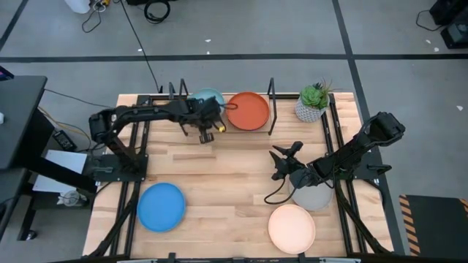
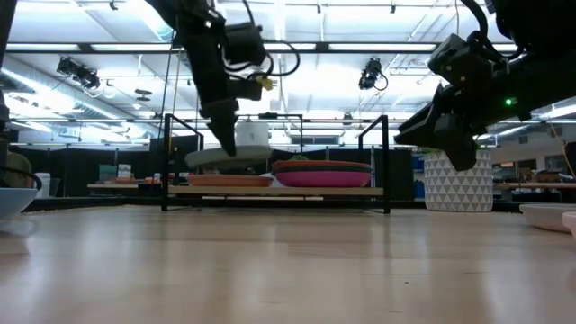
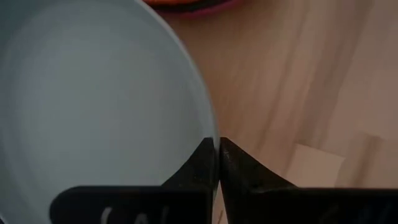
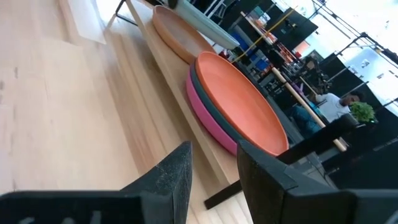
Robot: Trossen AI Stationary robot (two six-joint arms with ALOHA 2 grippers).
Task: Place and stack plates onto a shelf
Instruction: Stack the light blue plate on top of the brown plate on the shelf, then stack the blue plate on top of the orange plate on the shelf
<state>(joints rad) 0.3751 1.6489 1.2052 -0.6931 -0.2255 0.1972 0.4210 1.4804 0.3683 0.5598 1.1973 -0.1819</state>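
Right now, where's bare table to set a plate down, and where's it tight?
Free: the wide middle strip between the shelf and the front plates, and the front gap between the bright blue plate and cream plate. Crowded: the shelf, with the left gripper holding the turquoise plate beside the orange stack; also front right, right gripper above grey plate.

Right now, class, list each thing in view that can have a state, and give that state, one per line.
left gripper: shut on the light turquoise plate's rim
light turquoise plate: held above the shelf's left side
orange plate: stacked on the shelf
right gripper: open, empty
blue plate: flat on the table
grey plate: on the table
cream plate: on the table
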